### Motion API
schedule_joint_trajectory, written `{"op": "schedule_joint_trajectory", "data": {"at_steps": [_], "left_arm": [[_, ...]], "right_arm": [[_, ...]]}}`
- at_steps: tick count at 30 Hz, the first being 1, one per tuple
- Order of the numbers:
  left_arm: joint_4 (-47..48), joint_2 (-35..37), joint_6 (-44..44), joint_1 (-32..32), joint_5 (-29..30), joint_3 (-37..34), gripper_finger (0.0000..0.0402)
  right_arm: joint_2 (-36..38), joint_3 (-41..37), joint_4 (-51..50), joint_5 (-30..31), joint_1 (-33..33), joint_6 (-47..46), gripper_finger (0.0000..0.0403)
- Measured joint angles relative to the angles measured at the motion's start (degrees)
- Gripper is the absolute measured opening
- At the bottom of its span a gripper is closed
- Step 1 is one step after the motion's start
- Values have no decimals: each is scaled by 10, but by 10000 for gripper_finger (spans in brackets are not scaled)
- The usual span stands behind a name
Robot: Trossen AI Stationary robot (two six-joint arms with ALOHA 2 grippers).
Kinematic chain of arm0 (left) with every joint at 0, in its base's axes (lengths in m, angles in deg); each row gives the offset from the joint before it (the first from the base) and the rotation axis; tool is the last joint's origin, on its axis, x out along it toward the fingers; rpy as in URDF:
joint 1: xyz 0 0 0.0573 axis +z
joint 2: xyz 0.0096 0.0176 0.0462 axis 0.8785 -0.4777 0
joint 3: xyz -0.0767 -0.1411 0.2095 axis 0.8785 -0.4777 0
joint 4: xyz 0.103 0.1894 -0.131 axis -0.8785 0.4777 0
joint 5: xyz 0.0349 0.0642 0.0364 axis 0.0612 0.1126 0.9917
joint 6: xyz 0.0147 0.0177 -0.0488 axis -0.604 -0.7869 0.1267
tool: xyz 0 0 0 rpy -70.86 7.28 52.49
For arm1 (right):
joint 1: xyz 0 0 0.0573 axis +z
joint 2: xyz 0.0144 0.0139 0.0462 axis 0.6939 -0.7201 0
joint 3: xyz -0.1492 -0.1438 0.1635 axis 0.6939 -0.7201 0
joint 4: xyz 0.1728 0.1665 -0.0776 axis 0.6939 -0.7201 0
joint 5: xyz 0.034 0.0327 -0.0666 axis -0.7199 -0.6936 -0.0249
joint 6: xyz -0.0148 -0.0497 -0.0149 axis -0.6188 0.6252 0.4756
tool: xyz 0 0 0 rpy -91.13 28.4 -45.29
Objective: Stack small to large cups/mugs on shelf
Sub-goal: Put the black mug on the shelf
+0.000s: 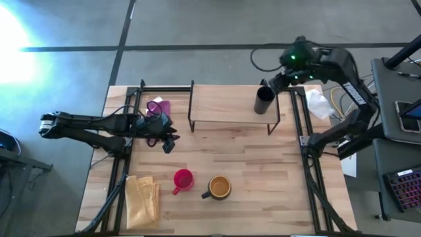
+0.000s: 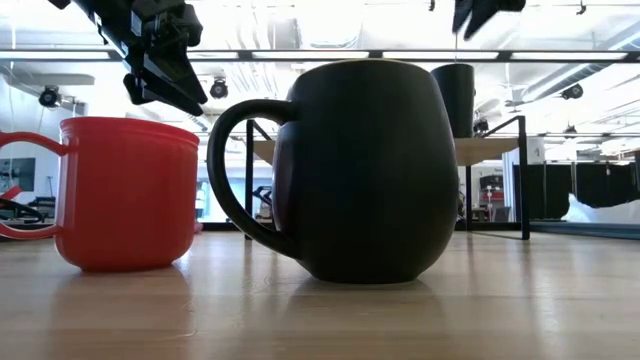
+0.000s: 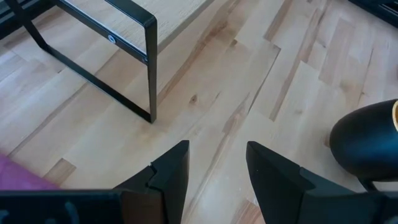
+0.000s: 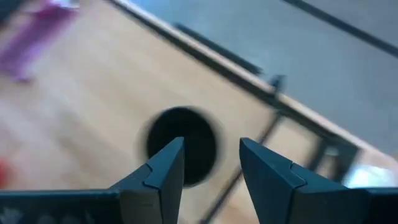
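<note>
Black cup on the shelf, two mugs on the tabletop, both grippers released.

The tall black cup (image 1: 264, 101) stands upright at the right end of the light-wood shelf (image 1: 227, 105), with the right gripper (image 1: 273, 83) hovering just above and beside it, jaws parted and grasping nothing; in the right wrist view the cup's dark mouth (image 4: 180, 146) shows beyond the two spread fingers (image 4: 163, 171); the red mug (image 1: 183, 180) and the dark mug with orange-yellow inside (image 1: 219, 187) stand side by side, apart, on the near part of the wooden tabletop (image 1: 263, 171), well clear of the shelf; the left gripper (image 1: 168, 143) hangs over the table left of the shelf's front leg, jaws parted and empty; a yellow cloth (image 1: 143, 197) lies at the near left; a purple cloth (image 1: 158, 106) lies by the left arm.
</note>
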Motion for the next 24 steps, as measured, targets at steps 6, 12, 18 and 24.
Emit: {"op": "schedule_joint_trajectory", "data": {"at_steps": [6,12,18,24], "left_arm": [[-1,0,-32,-1,-67,0,146],[-3,0,-46,-1,-68,0,146],[-3,-1,-66,-1,-69,0,146],[-2,-1,-82,-1,-93,0,146]], "right_arm": [[10,11,0,-32,152,-93,145],[-16,-23,0,1,369,-297,142],[-70,-77,29,12,517,-543,139],[-162,-109,140,-14,552,-640,139]]}}
